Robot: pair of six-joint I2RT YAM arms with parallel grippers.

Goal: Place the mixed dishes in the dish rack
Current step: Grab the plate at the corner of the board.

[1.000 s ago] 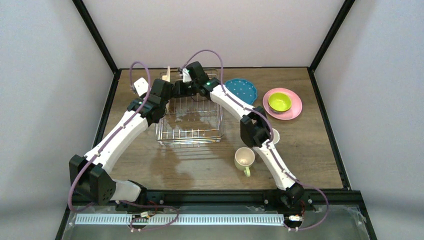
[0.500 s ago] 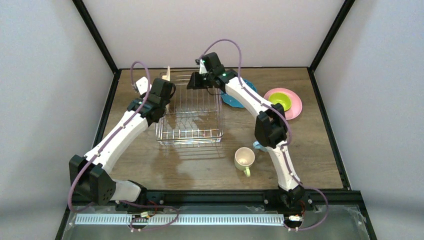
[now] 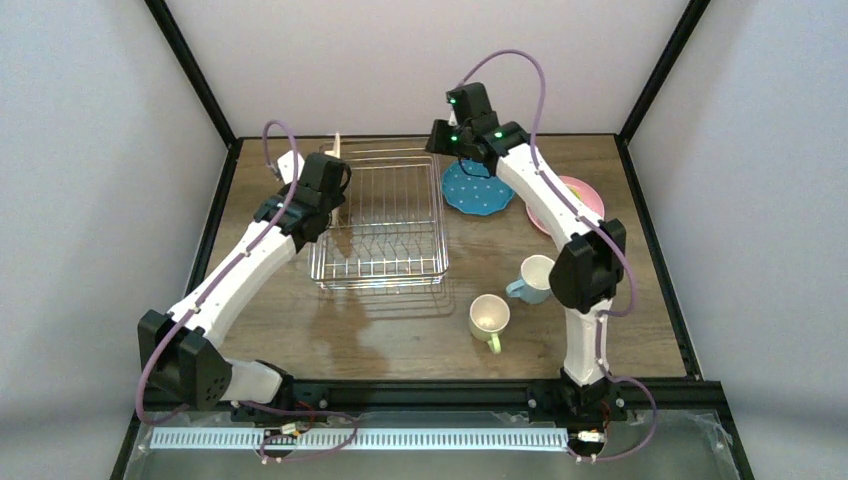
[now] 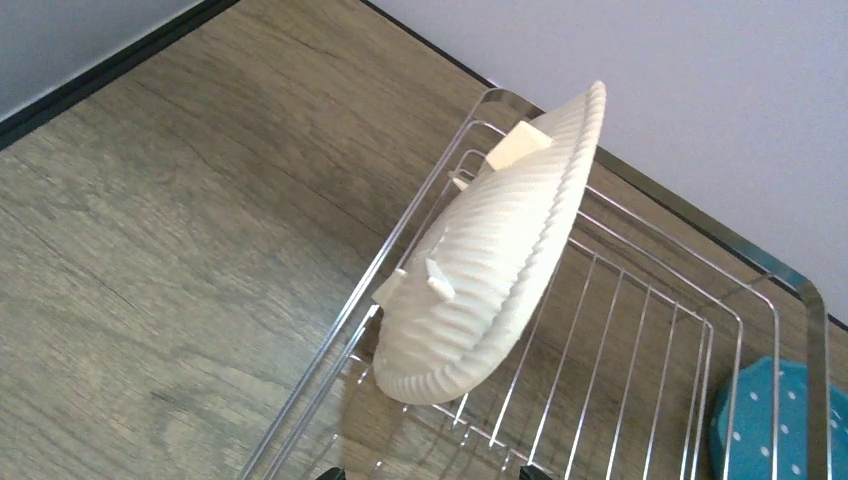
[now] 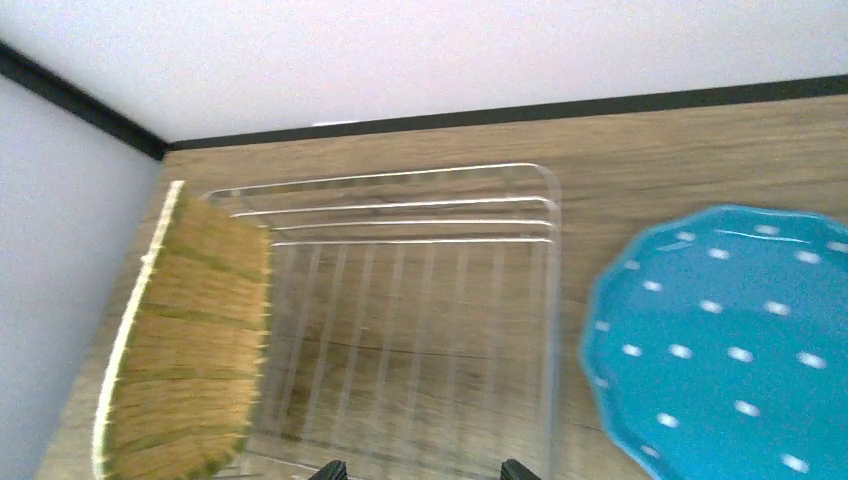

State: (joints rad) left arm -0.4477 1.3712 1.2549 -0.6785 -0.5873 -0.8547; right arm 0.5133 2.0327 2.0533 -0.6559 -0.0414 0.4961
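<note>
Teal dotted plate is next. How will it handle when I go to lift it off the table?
The teal dotted plate looks rigid, so it probably won't flex. It lies flat on the wooden table, so its low rim may be hard to get under. Pushed sideways, it would likely slide rather than tip.

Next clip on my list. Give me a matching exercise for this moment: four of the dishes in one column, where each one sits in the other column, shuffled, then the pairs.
1. tan woven-look plate
2. teal dotted plate
3. pale yellow-green mug
4. pink round plate

A. flat on the table, just right of the dish rack
B. partly hidden behind the right arm
C. on edge inside the rack, at its left side
D. upright on the table, on the near side of the rack

Pairs: 1-C; 2-A; 3-D; 4-B
</note>
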